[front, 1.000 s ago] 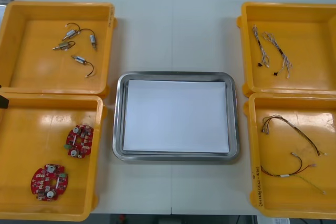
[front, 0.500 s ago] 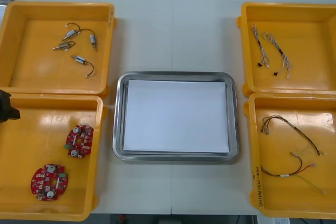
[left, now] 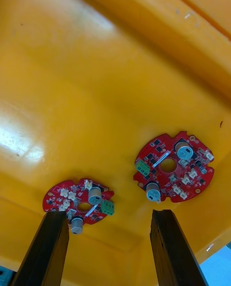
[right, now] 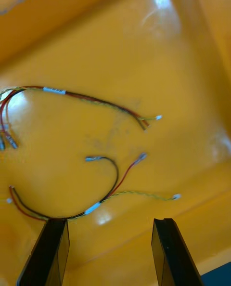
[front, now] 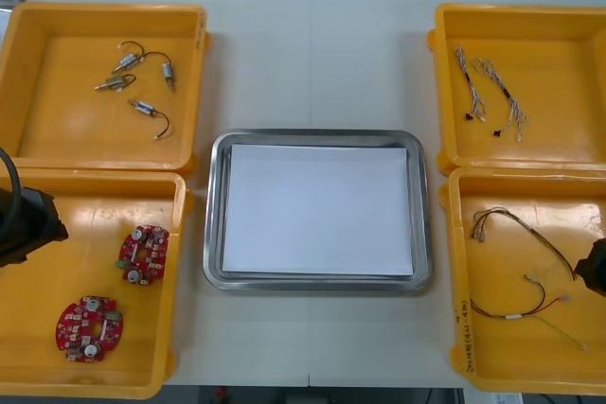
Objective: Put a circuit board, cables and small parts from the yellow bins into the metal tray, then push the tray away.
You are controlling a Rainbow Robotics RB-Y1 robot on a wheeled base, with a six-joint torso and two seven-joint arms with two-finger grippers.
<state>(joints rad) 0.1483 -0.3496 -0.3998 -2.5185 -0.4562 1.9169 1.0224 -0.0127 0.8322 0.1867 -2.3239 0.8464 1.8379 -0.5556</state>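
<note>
The bins (front: 57,120) are plain yellow. The tray (front: 214,224) has a shiny silver rim and is white inside. The boards (front: 143,254) are red, dotted with white, grey and green bits. The parts (front: 144,108) are silvery with black leads. The near cables (front: 525,234) are red, black and yellow-green with white tags; the far cables (front: 492,87) are whitish with dark ends. The table (front: 312,54) is off-white. The left gripper (left: 109,214) and right gripper (right: 109,221) have black fingers

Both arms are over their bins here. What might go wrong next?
The open left gripper hangs over two circuit boards lying flat and close together; closing might nudge one or slip off. The open right gripper faces two thin cables flat on the bin floor, side by side; it may pinch nothing or drag both.
</note>
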